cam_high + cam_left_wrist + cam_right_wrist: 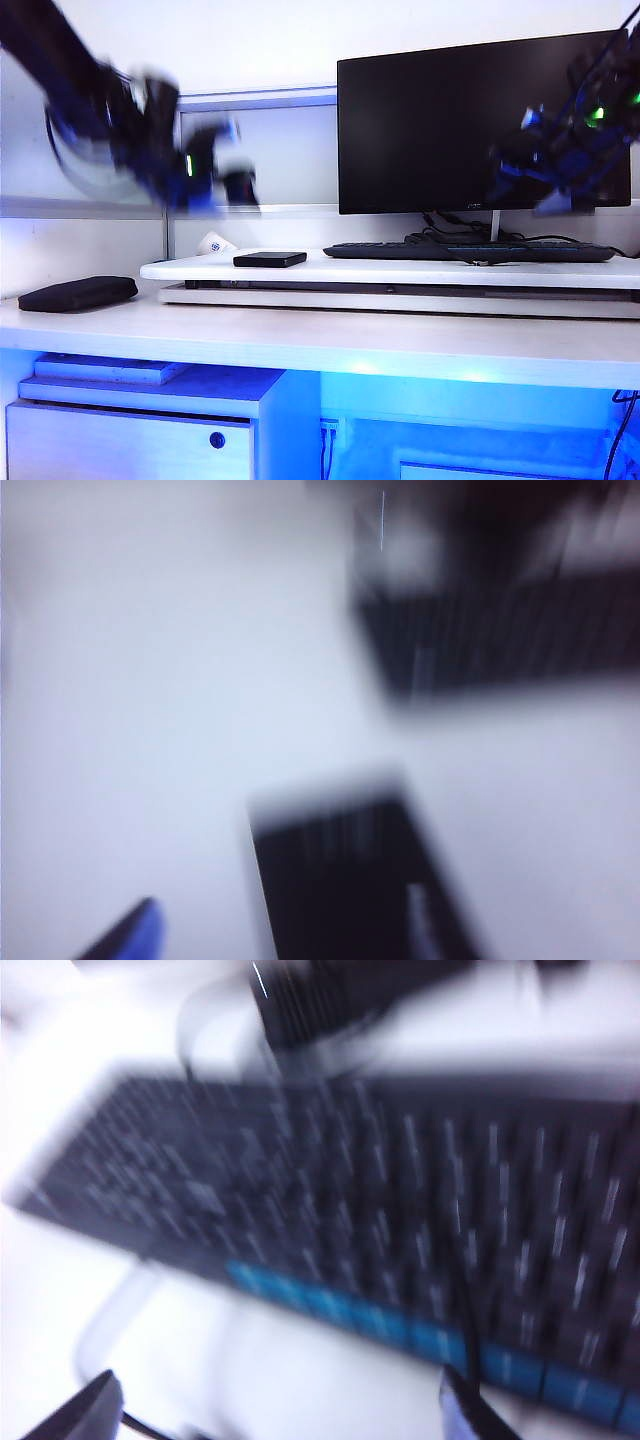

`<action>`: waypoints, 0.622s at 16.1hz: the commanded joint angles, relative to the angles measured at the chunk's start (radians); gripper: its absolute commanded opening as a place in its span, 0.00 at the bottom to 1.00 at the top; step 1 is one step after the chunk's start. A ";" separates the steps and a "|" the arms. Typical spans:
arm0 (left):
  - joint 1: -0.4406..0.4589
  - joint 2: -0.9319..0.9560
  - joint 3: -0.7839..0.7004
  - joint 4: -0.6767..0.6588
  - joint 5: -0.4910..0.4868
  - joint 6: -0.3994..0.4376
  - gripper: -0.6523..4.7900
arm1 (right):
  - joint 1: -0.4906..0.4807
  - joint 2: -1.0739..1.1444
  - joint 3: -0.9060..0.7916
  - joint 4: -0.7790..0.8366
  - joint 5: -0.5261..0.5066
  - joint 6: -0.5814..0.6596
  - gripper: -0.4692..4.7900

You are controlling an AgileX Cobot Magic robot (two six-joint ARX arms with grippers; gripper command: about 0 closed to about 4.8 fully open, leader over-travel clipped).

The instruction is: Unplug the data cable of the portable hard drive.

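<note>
The portable hard drive (270, 259) is a small flat black box lying on the white raised shelf (200, 268), left of the keyboard. In the left wrist view the drive (340, 870) fills the lower middle as a blur. My left gripper (215, 185) hangs blurred in the air above and left of it, with its fingers apart and nothing between them (275, 930). My right gripper (545, 190) hovers open above the keyboard's right part. A thin dark cord (150, 1425) runs by one right fingertip; whether it is the data cable I cannot tell.
A long black keyboard (470, 251) lies on the shelf below a dark monitor (480, 120), with thick cords bunched behind it. A rounded black pouch (78, 292) rests on the lower desk at the left. The desk's front edge runs along the foreground.
</note>
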 commanded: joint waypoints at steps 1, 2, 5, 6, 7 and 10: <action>0.003 -0.124 0.007 -0.048 0.005 -0.029 0.69 | -0.001 -0.130 0.005 0.042 -0.003 -0.005 0.85; 0.003 -0.150 0.007 -0.069 0.006 -0.044 0.69 | -0.001 -0.162 0.005 0.034 -0.003 -0.005 0.85; 0.003 -0.214 0.007 -0.093 0.006 -0.097 0.67 | -0.001 -0.294 0.005 0.007 -0.006 -0.005 0.85; 0.003 -0.252 0.007 -0.100 0.006 -0.108 0.66 | -0.001 -0.349 0.005 -0.003 -0.006 -0.012 0.85; 0.003 -0.280 0.007 -0.104 0.006 -0.107 0.66 | -0.001 -0.387 0.005 -0.006 -0.013 -0.023 0.85; 0.002 -0.423 0.007 -0.155 0.006 -0.100 0.66 | -0.003 -0.497 0.004 -0.036 -0.031 -0.023 0.85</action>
